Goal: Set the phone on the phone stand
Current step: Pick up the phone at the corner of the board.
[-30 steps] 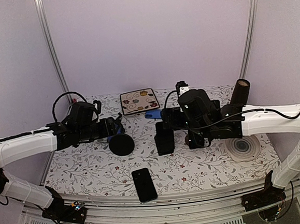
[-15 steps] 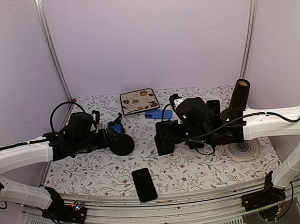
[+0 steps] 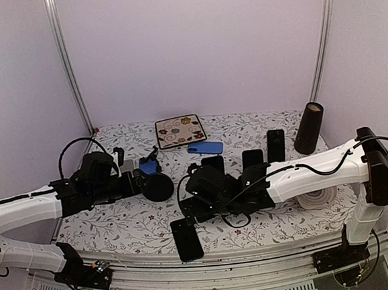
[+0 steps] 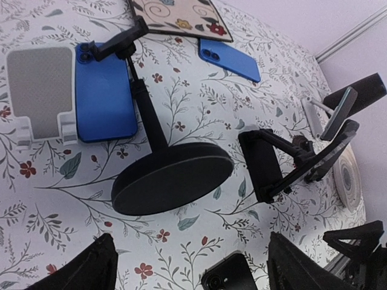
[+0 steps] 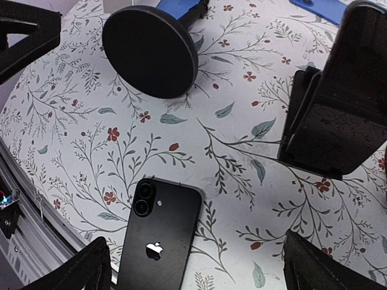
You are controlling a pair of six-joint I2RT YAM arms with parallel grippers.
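A black phone point(image 3: 186, 239) lies face down near the table's front edge, its camera lenses and logo plain in the right wrist view point(image 5: 158, 238). My right gripper point(image 3: 188, 211) hangs open just above its far end point(image 5: 205, 272), with nothing between the fingers. A black phone stand with a round base point(image 3: 158, 186) and a thin clamp arm stands left of centre point(image 4: 172, 178). My left gripper point(image 3: 142, 183) is beside that base, open and empty point(image 4: 193, 272). Three dark upright stands point(image 3: 212, 164) stand behind the right arm.
A blue phone point(image 4: 106, 90) lies next to a white stand point(image 4: 42, 90) at the left. Another blue phone point(image 3: 205, 147) and a patterned tile point(image 3: 180, 130) lie at the back. A dark cylinder point(image 3: 309, 128) and a white disc point(image 3: 316, 199) sit at the right.
My right arm has swung from the back centre forward and down to the black phone, uncovering the upright stands. The left arm has drawn back a little and its jaws have opened wider.
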